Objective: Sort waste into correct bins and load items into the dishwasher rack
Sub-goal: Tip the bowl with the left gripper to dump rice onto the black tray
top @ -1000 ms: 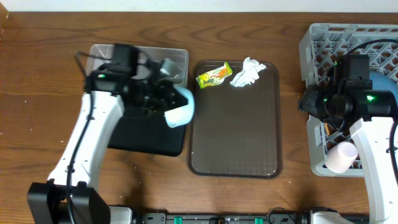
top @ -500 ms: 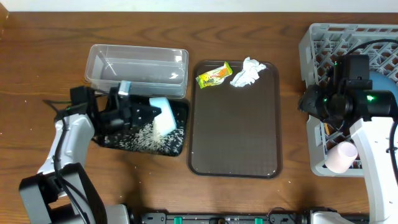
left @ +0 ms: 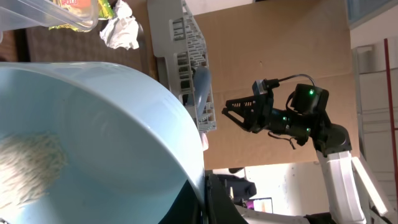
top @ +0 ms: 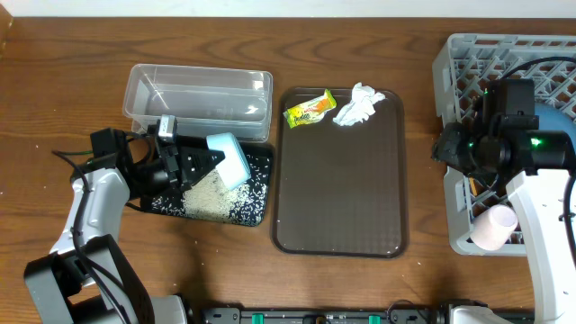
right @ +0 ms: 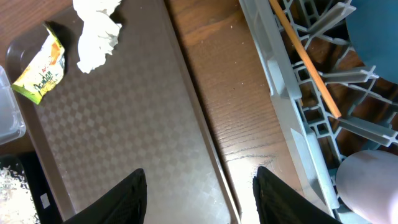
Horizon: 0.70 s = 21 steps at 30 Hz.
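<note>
My left gripper [top: 200, 163] is shut on the rim of the small mint-green bowl [top: 230, 160] and holds it tipped on its side over the black tray [top: 259, 212]. A pile of white rice [top: 212, 194] lies on that tray, and some rice [left: 28, 168] clings inside the bowl [left: 93, 118]. The yellow-green wrapper [top: 310, 109] and white tissue [top: 358, 105] lie at the far end of the brown tray [top: 337, 207]. My right gripper [right: 199, 177] is open and empty over the brown tray's right edge. The rack [top: 459, 72] holds the blue bowl [top: 551, 119], pink cup [top: 495, 227] and a chopstick [right: 305, 56]. No white bowl shows.
The clear tub [top: 198, 99] stands behind the black tray, touching it. A strip of bare wood [right: 230, 93] separates the brown tray from the rack. Stray rice grains dot the black tray.
My left arm swung left, tipping the mint-green bowl over the black tray. Rice has poured out and gathered into a pile. The right arm has not moved.
</note>
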Available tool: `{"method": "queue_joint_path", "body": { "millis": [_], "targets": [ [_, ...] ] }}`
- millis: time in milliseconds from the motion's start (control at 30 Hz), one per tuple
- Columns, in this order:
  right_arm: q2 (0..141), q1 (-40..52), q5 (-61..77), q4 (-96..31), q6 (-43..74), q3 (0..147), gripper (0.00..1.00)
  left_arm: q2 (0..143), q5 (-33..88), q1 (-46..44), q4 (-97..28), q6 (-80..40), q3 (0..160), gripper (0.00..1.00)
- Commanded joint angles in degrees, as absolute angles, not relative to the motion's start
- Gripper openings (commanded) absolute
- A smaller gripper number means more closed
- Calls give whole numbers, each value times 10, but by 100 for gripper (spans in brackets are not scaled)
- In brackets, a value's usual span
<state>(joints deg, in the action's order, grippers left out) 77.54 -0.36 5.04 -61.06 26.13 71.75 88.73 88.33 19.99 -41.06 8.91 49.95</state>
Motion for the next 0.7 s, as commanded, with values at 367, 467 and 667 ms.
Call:
{"method": "queue_joint_path", "body": {
  "millis": [367, 467, 667],
  "targets": [
    [779, -5, 43, -612, 261, 715, 54, 887, 882, 202, -410, 142, 499, 6],
    [779, -5, 43, -611, 261, 715, 55, 887, 833, 202, -408, 125, 499, 6],
    [779, -5, 43, -612, 261, 715, 55, 887, 738, 202, -404, 63, 499, 6]
  ]
}}
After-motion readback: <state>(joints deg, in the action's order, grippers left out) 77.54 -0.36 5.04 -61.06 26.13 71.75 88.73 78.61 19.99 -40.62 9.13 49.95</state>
